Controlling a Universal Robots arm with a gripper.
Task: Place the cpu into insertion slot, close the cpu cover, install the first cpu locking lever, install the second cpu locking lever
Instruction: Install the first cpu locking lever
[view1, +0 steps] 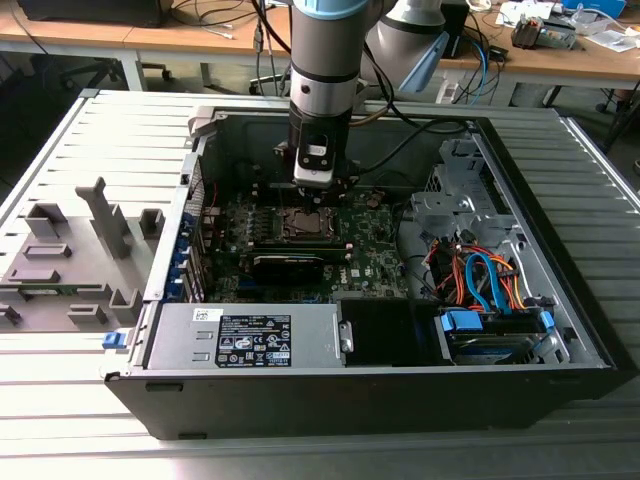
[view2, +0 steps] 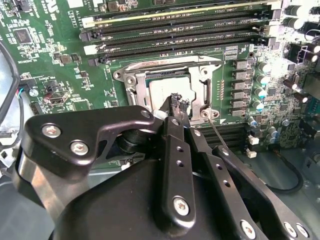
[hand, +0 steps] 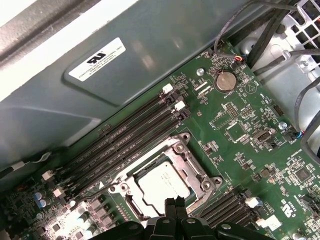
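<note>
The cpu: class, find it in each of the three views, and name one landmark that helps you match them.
Exterior view: the cpu lies mid-motherboard, under the gripper.
Second wrist view: the pale square just beyond the gripper.
First wrist view: the pale square just beyond the gripper.
Shared landmark: the cpu cover framing it.

Ribbed grey metal worktable, open black computer case lying on its side at the centre, grey moulded fixture block resting just beside it, toward the exterior view's left
</note>
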